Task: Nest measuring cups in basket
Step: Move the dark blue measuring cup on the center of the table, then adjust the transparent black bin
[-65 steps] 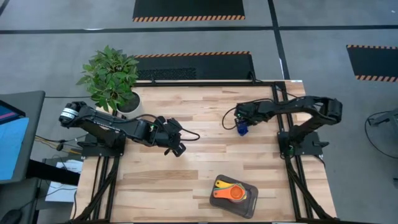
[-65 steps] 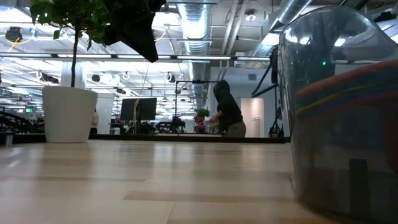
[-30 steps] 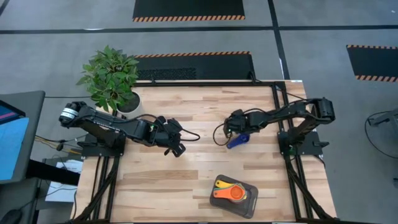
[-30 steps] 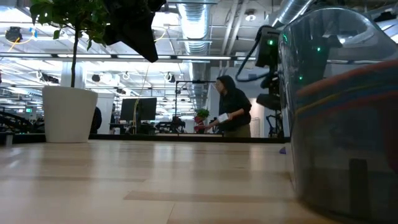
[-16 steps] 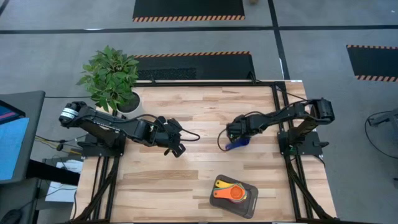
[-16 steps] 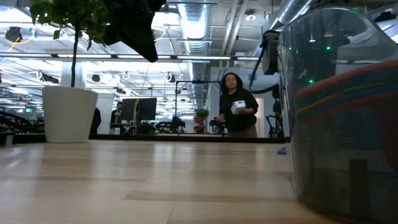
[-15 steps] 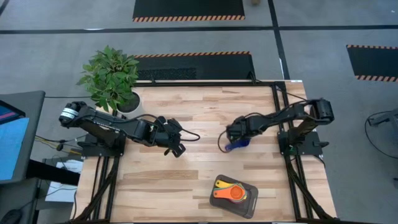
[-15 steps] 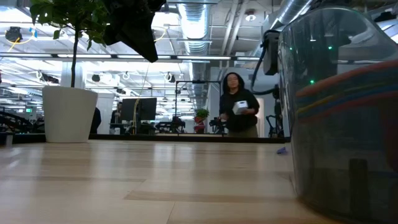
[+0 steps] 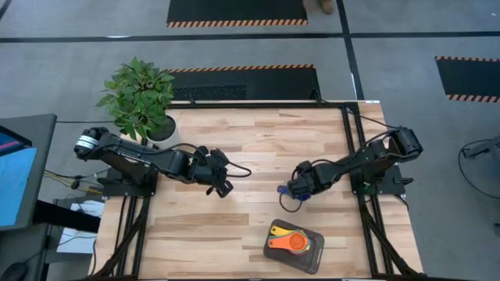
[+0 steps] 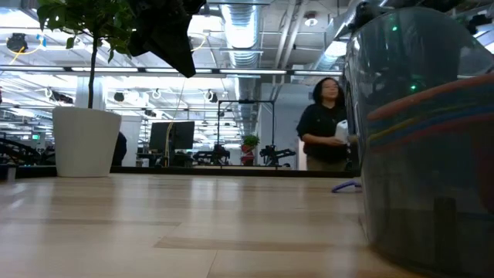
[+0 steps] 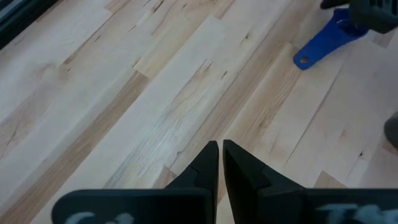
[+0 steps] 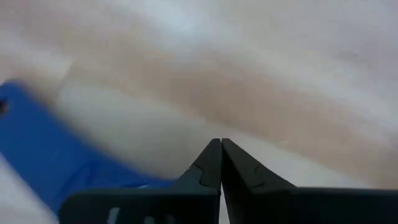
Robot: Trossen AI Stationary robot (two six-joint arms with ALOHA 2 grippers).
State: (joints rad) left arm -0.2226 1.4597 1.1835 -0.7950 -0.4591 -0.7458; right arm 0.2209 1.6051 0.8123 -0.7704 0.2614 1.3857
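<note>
The right pincer [image 9: 296,190] is low over the wooden surface [image 9: 250,136], a little right of the middle, with a blue measuring cup [image 9: 300,191] right at its tip. Its two fingers are pressed close together. The blue cup sits tight against the pincer, but I cannot tell for sure if the fingers have pinched it or are only pushing it along. In the right wrist view the blue plastic lies just beside the closed tips, not between them. From the left arm's camera the cup's flat blue handle [image 11: 323,42] pokes out from under the other arm and lies flat on the wood. The basket [image 9: 297,247] is at the near edge of the surface, a short way from the blue cup. Inside it sit a yellow cup [image 9: 278,231] and an orange cup [image 9: 293,243], one inside the other, so I think the blue cup is being brought there to join the stack. The left pincer [image 9: 225,187] waits near the middle left of the surface with its fingers shut and nothing in them, out of the way so the right arm has room. A potted plant [image 9: 141,97] stands at the far left corner. A person [image 10: 328,123] is in the room far behind.
</note>
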